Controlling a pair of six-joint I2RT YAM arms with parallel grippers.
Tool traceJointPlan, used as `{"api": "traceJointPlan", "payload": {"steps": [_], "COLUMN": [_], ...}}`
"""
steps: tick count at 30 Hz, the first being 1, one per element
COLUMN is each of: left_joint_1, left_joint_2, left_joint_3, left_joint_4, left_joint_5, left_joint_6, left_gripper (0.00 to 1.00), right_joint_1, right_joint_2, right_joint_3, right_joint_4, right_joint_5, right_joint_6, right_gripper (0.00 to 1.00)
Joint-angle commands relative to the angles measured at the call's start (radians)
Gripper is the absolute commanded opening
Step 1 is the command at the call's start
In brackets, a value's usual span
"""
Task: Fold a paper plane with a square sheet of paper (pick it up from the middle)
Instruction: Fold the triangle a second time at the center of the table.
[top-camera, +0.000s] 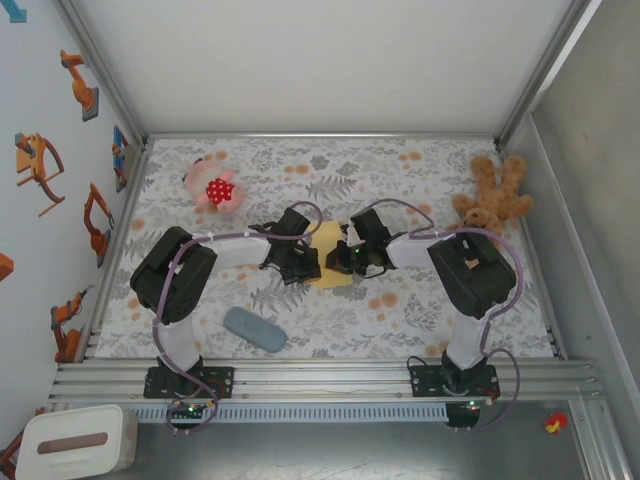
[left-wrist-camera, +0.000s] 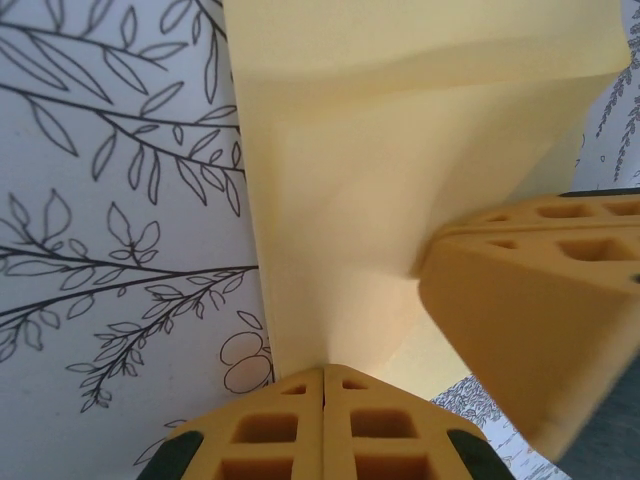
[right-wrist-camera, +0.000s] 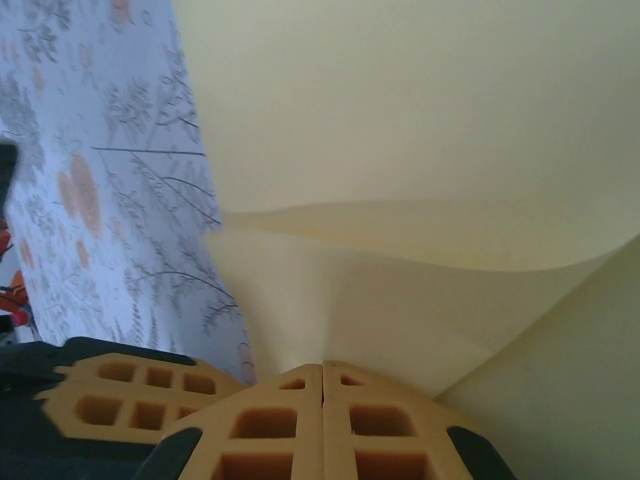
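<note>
I see my left arm (top-camera: 172, 272) and right arm (top-camera: 470, 272) as bulky black joint housings joined by white links, a thin lilac cable (top-camera: 518, 280) looping along each. Black base plates (top-camera: 188, 380) carry small green lights. The left gripper (left-wrist-camera: 324, 372) has orange-yellow fingers (left-wrist-camera: 270, 430) with rectangular cut-outs and black corners.

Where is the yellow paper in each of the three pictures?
Top view: the square sheet of paper is in the centre, between the left gripper and the right gripper.
Left wrist view: the paper spreads across the top and middle, pinched by the left gripper.
Right wrist view: the paper spreads across the top and right, pinched by the right gripper.
Shared landmark: the flowery tablecloth.
</note>
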Motion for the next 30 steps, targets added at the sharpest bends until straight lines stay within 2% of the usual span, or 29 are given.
{"api": "traceJointPlan", "payload": {"steps": [1,6,14,21,25,28,30], "left_joint_1": [0.001,0.002,0.004,0.004,0.006,0.013,0.021], "left_joint_2": [0.033,0.053,0.074,0.024,-0.043,-0.068,-0.066], "left_joint_3": [-0.005,-0.003,-0.026,0.032,0.097,0.103,0.097], "left_joint_4": [-0.101,-0.144,-0.151,-0.139,-0.093,-0.033,-0.005], "left_joint_5": [-0.022,-0.016,0.001,0.016,0.011,0.01,0.01], "left_joint_6": [-0.005,-0.001,-0.006,0.018,0.006,-0.011,-0.015], "left_gripper": [0.0,0.0,0.0,0.0,0.11,0.2,0.22], "right_joint_1": [0.001,-0.051,-0.198,-0.214,-0.212,-0.205,-0.193], "right_joint_2": [0.028,0.03,0.085,0.012,-0.085,-0.141,-0.168], "right_joint_3": [0.032,0.037,0.118,0.159,0.106,0.05,0.014], "right_joint_4": [-0.055,-0.072,-0.108,-0.144,-0.144,-0.136,-0.128], "right_joint_5": [0.001,0.036,0.068,0.066,0.068,0.073,0.079], "right_joint_6": [-0.05,-0.079,-0.116,-0.112,-0.086,-0.057,-0.041], "right_gripper": [0.0,0.0,0.0,0.0,0.0,0.09,0.14]}}
